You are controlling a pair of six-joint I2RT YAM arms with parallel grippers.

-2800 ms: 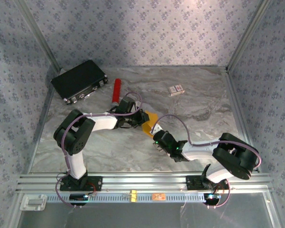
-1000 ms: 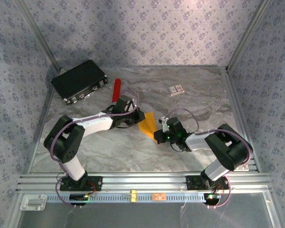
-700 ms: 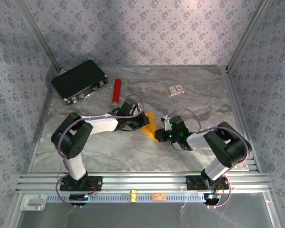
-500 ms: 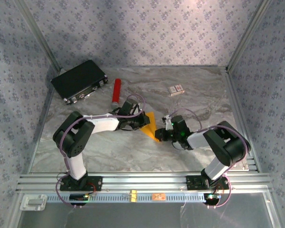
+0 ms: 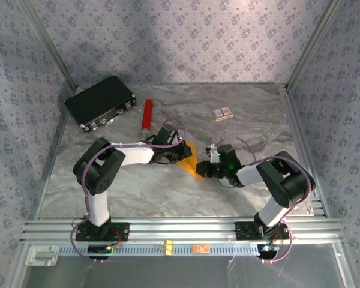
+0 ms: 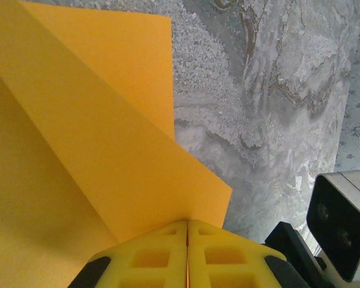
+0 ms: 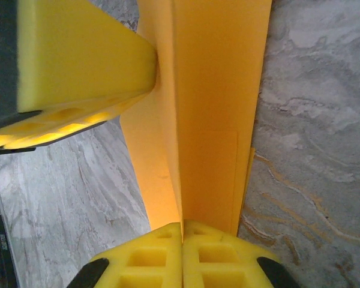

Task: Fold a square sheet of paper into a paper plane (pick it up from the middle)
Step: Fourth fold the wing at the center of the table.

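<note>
- The square sheet of paper (image 5: pixel 191 162) is out in the middle of the marble table (image 5: pixel 156 195), caught between the two arms, which reach in from either side.
- It is no longer flat. The left wrist view shows the paper (image 6: pixel 96 150) with one orange-yellow flap lying slantwise over another layer.
- The left gripper (image 5: pixel 182 153) is fully closed, and its yellow pads (image 6: pixel 150 258) meet on the paper's edge with no gap to see.
- The right gripper (image 5: pixel 203 170) is likewise pressed together on the sheet. In its own camera the gripper (image 7: pixel 182 227) pinches the end of a long folded strip of the paper (image 7: pixel 210 108).
- One of the left gripper's pads (image 7: pixel 78 54) shows in that same view, pushed against the strip's side.
- I cannot tell whether the paper's lower edge touches the table.
- Further back lie a red cylinder (image 5: pixel 147 114), a black case (image 5: pixel 101 102) to its left, and a small white-and-red box (image 5: pixel 222 113), all well apart from the paper.
</note>
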